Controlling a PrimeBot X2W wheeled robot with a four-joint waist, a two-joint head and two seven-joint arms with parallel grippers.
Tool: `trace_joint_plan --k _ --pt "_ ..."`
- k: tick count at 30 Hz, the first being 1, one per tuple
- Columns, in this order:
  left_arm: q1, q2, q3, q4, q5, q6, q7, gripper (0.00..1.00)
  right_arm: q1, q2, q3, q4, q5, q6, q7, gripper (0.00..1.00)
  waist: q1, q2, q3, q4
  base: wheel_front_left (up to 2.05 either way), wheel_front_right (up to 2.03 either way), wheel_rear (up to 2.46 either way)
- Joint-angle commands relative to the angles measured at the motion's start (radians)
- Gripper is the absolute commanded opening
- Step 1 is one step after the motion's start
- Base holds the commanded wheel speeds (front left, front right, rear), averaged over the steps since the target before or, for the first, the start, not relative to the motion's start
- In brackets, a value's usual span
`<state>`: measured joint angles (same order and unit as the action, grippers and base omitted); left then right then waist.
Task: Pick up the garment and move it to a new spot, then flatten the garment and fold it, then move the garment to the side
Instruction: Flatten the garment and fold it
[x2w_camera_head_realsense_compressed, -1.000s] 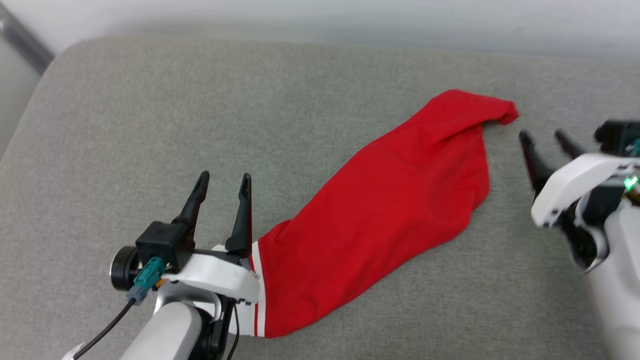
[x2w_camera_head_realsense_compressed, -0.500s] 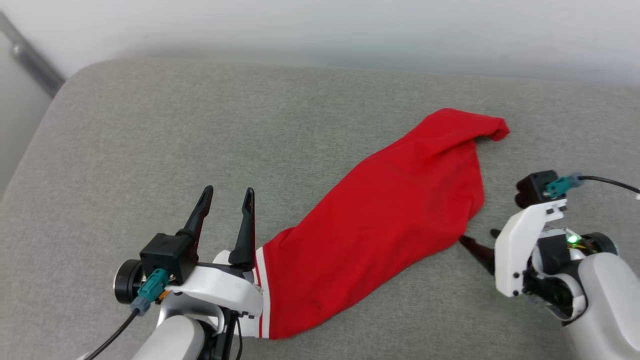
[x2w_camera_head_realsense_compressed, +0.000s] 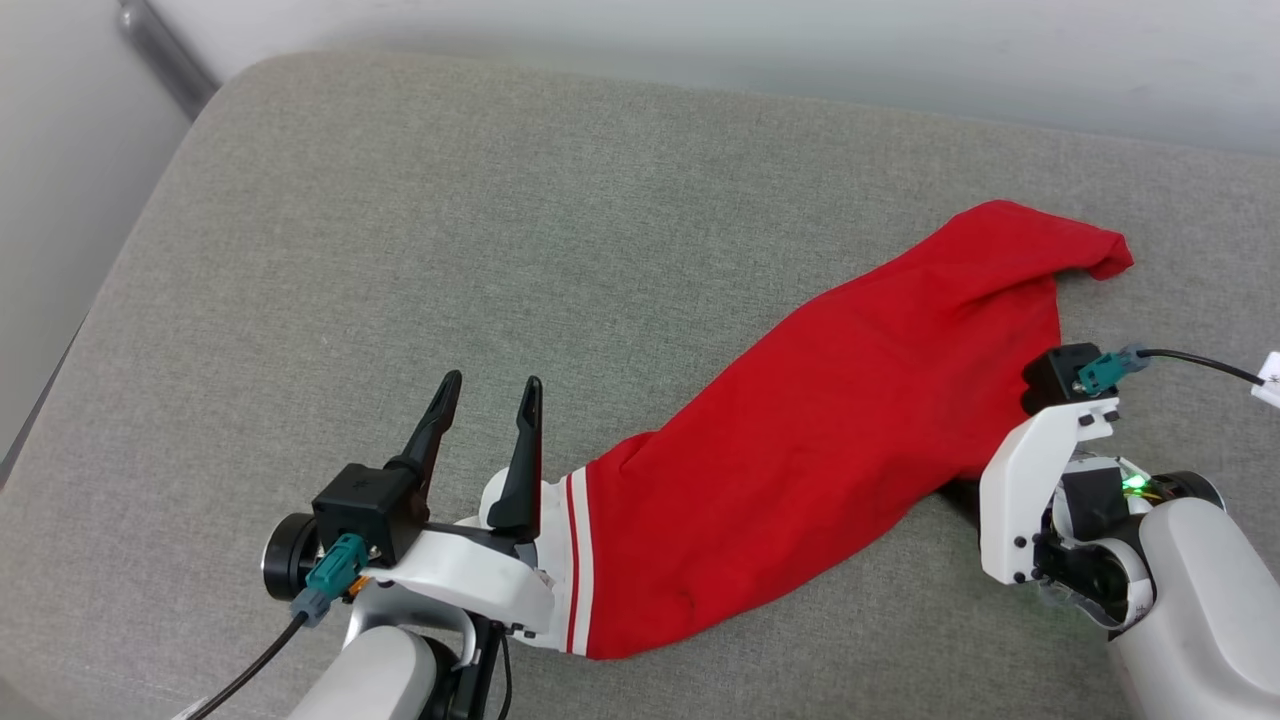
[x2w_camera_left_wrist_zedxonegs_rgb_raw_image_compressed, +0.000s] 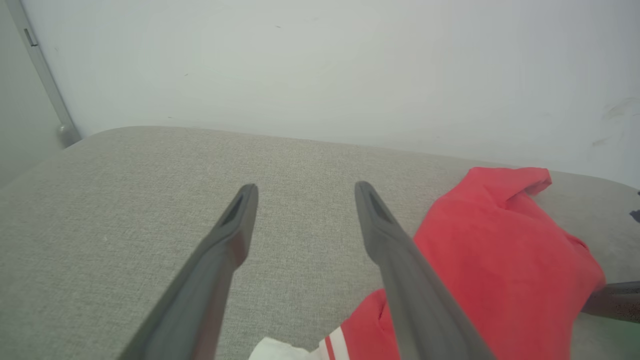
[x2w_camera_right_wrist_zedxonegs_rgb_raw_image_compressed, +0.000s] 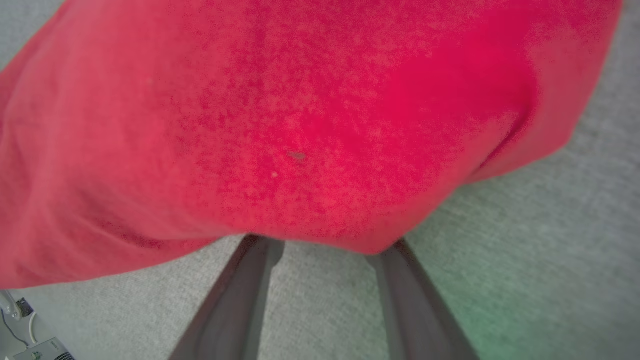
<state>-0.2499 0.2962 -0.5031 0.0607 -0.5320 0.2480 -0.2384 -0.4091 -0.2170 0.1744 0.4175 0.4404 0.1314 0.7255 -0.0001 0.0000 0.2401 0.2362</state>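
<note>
Garment (x2w_camera_head_realsense_compressed: 820, 440) edge overlies right fingers (x2w_camera_right_wrist_zedxonegs_rgb_raw_image_compressed: 235, 300), tips seemingly beneath it.

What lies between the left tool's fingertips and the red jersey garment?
Bare grey woven cushion fabric, seen in the left wrist view: nothing rests on it between the left tool and the red jersey garment.

The garment (x2w_camera_head_realsense_compressed: 830, 430) is a red tee, bunched into a long, rumpled strip. It lies flat on the grey cushion (x2w_camera_head_realsense_compressed: 400, 250), slanting from the near left to the far right. The near end shows red-and-white striped trim and a bit of white cloth. The far end narrows to a curled-over tip. Soft folds run along its length.
</note>
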Motion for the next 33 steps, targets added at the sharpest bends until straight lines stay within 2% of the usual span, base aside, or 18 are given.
trace_joint_plan --k 1,10,15,16,17,21,28,33 --pt "-0.007 -0.003 0.005 0.006 -0.001 -0.001 -0.005 1.00 0.038 0.018 0.022 0.043 0.005 -0.001 0.008 0.00 0.0001 0.0000 -0.003 -0.004 0.00 0.00 0.00" --pt "0.021 0.015 0.008 0.014 -0.002 0.011 -0.001 1.00 0.035 -0.014 -0.020 -0.166 0.014 -0.001 -0.087 0.00 0.0001 0.0000 -0.079 -0.075 0.00 0.00 0.00" --pt "0.038 0.035 0.013 -0.005 -0.002 0.024 0.010 1.00 0.101 -0.035 -0.113 -0.354 -0.018 -0.001 -0.057 0.00 0.0001 0.0000 -0.108 -0.130 0.00 0.00 0.00" --pt "0.038 0.035 0.013 -0.005 -0.002 0.024 0.010 1.00 0.101 -0.035 -0.113 -0.354 -0.018 -0.001 -0.057 0.00 0.0001 0.0000 -0.108 -0.130 0.00 0.00 0.00" --pt "0.043 0.039 0.013 -0.013 -0.001 0.030 0.014 1.00 0.144 -0.028 -0.168 -0.440 -0.037 -0.001 -0.033 0.00 0.0001 0.0000 -0.114 -0.149 0.00 0.00 0.00" --pt "0.059 0.047 0.019 -0.025 -0.006 0.042 0.018 1.00 0.247 0.001 -0.261 -0.592 -0.087 -0.001 -0.010 0.00 0.0001 0.0000 -0.122 -0.179 0.00 0.00 0.00" --pt "0.080 0.062 0.025 -0.040 -0.012 0.052 0.025 1.00 0.413 0.086 -0.337 -0.669 -0.143 -0.001 -0.058 0.00 0.0001 0.0000 -0.139 -0.202 0.00 0.00 0.00" --pt "0.090 0.078 0.031 -0.054 -0.013 0.061 0.039 1.00 0.477 0.122 -0.303 -0.633 -0.147 -0.001 -0.167 0.00 0.0001 0.0000 -0.145 -0.217 0.00 0.00 0.00"
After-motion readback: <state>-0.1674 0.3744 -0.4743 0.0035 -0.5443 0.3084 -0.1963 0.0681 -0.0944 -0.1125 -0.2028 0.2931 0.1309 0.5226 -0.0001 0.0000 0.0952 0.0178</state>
